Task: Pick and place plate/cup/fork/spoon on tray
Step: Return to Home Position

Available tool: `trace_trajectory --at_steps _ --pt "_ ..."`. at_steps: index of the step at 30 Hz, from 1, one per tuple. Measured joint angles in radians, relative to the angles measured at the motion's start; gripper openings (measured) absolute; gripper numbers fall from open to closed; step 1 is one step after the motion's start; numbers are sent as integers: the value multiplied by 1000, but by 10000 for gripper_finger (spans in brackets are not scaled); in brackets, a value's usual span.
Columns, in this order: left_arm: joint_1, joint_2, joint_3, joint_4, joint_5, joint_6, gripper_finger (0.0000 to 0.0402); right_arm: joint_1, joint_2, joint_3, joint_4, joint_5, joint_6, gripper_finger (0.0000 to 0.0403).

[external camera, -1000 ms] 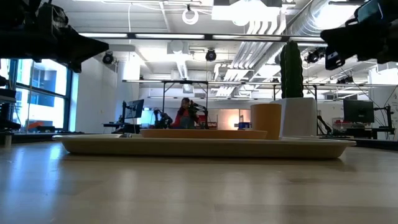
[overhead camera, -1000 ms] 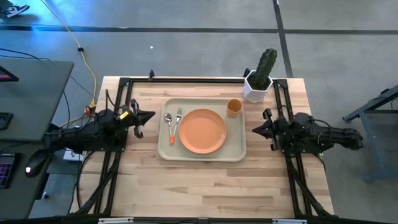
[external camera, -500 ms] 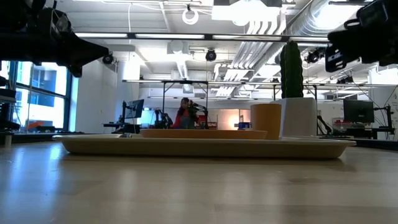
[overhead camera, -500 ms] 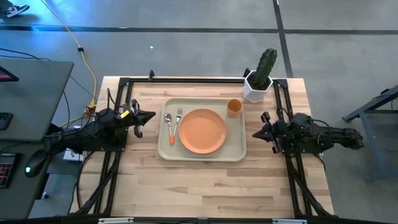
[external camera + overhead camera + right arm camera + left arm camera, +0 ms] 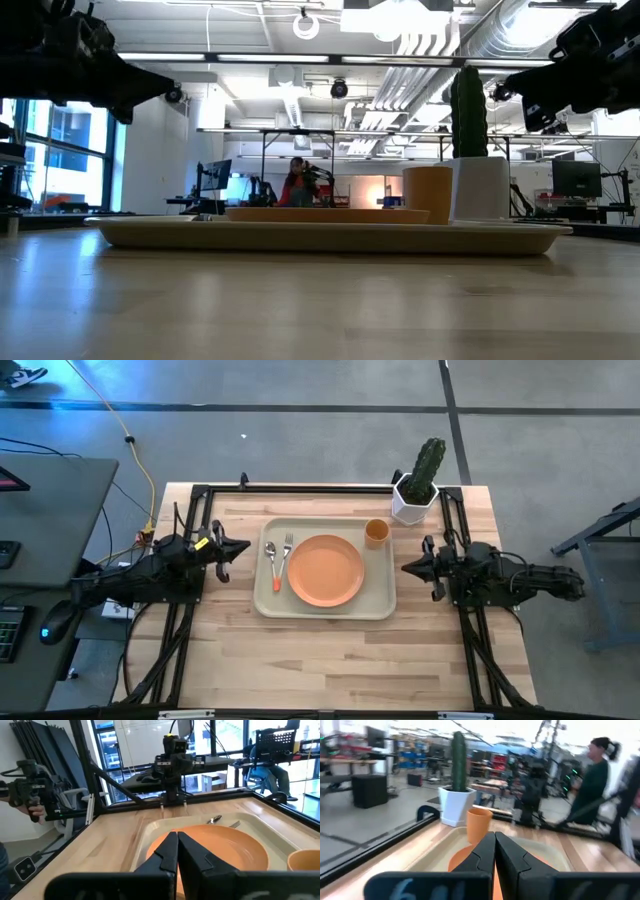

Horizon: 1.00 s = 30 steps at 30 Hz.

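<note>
The beige tray (image 5: 263,600) lies at the table's middle. On it rest the orange plate (image 5: 326,570), the orange cup (image 5: 376,533) upright at its far right corner, and the spoon (image 5: 271,559) and fork (image 5: 285,555) side by side at its left. My left gripper (image 5: 243,546) is shut and empty, above the table left of the tray. My right gripper (image 5: 406,569) is shut and empty, right of the tray. The plate (image 5: 220,845), tray (image 5: 320,235) and cup (image 5: 478,822) also show in the other views.
A white pot with a green cactus (image 5: 418,485) stands at the table's far right, just beyond the tray's corner. Black frame rails (image 5: 300,488) run along the table's far edge and both sides. Bare wood (image 5: 330,660) lies between the tray and the near edge.
My right gripper has drawn a little toward the tray, turning slightly. My left arm has barely moved. The dishes on the tray have stayed where they were.
</note>
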Motion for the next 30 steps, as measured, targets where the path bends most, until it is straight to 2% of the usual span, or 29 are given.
trace_trajectory --at_steps 3,8,15,20,24,30 --pt "0 0 2 -56 52 40 0 0 4 0 -3 22 -11 0" --pt "0 38 1 -44 79 34 0 0 5 0 -5 27 -17 0" --pt "-2 34 2 117 86 67 0 0 5 0 -8 43 5 0" --pt "-35 45 2 35 148 61 0 0 5 0 -8 43 5 0" --pt "-56 50 1 20 132 126 0 0 5 0 -8 43 5 0" --pt "-53 51 1 26 94 79 1 0 5 -1 -8 43 4 0"
